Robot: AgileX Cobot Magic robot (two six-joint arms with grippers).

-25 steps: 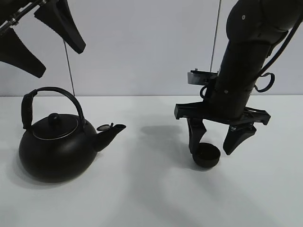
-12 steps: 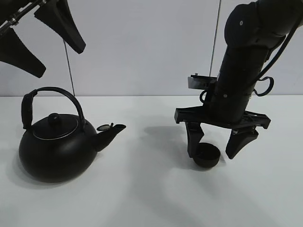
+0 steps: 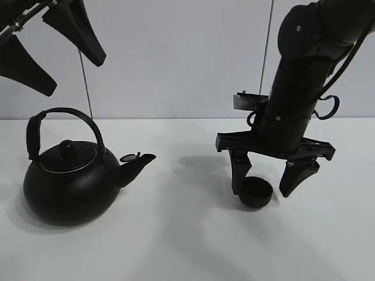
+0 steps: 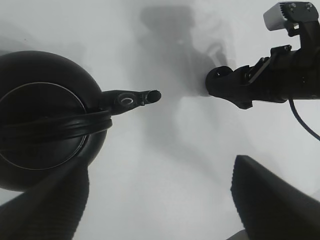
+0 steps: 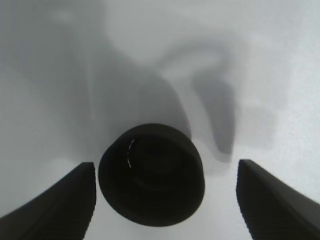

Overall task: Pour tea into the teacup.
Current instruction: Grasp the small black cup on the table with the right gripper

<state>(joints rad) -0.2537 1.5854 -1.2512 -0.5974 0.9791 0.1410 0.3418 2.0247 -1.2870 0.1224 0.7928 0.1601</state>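
One teacup (image 3: 255, 194), one kettle (image 3: 64, 187) — right jaws spread, teacup between them.

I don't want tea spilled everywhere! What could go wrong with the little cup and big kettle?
The right claw stands open around the teacup, which sits off-centre between the jaws; closing might shove or tip it. The kettle is far bigger than the cup, and the left claw hangs open above it, so a pour could miss.

Exterior camera faces the teacup (image 3: 255, 192) front-on from well back. Right wrist looks down close over it. Left wrist, higher up, seemingly catches it too.
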